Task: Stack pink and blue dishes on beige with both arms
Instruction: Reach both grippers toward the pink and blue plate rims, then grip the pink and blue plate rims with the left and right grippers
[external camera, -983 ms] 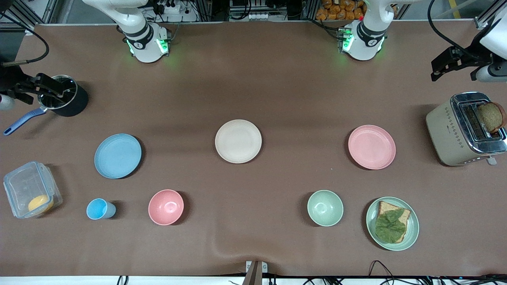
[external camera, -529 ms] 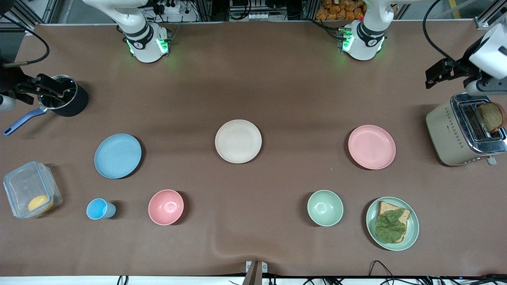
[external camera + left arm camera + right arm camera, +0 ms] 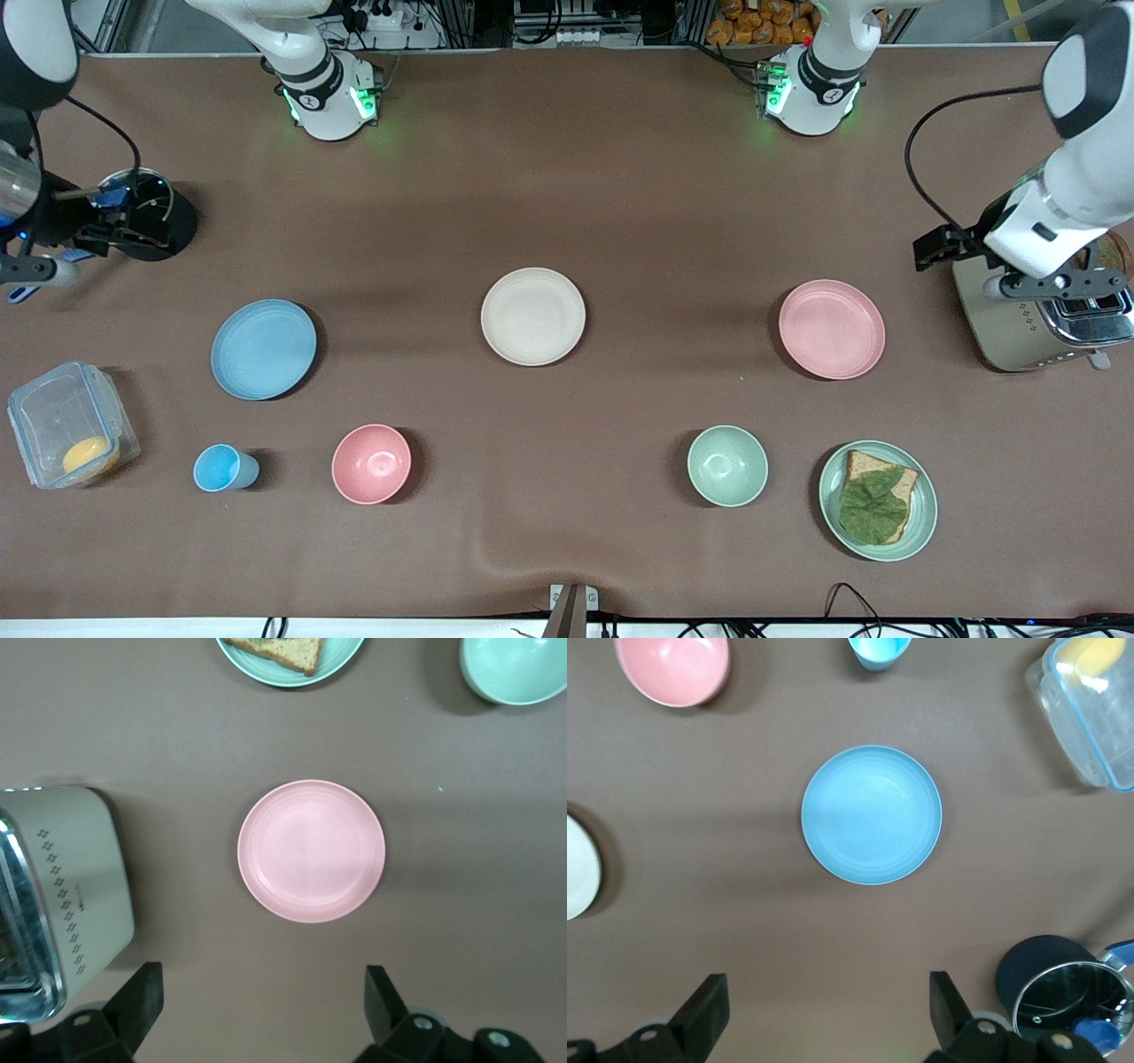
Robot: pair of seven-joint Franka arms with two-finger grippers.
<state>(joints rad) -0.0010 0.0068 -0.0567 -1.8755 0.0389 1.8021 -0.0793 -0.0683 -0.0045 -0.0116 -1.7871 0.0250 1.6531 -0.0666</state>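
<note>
The pink plate [image 3: 831, 329] lies flat toward the left arm's end of the table, and it shows bare in the left wrist view [image 3: 311, 850]. The blue plate [image 3: 263, 348] lies toward the right arm's end and shows in the right wrist view [image 3: 872, 814]. Between them, in the middle, sits the beige plate [image 3: 532, 315]. My left gripper [image 3: 1054, 285] hangs open and empty high over the toaster's edge [image 3: 261, 971]. My right gripper [image 3: 35, 270] hangs open and empty high over the pot's handle [image 3: 827, 979].
A toaster [image 3: 1001, 310] stands beside the pink plate, a black pot [image 3: 168, 232] near the right arm's end. Nearer the camera are a clear container [image 3: 66, 425], a blue cup [image 3: 221, 468], a pink bowl [image 3: 371, 463], a green bowl [image 3: 727, 465] and a green plate [image 3: 831, 514] with bread.
Both arms have swung in from the table's ends. The left hand now hangs over the toaster near the pink plate. The right hand has come in over the pot's handle.
</note>
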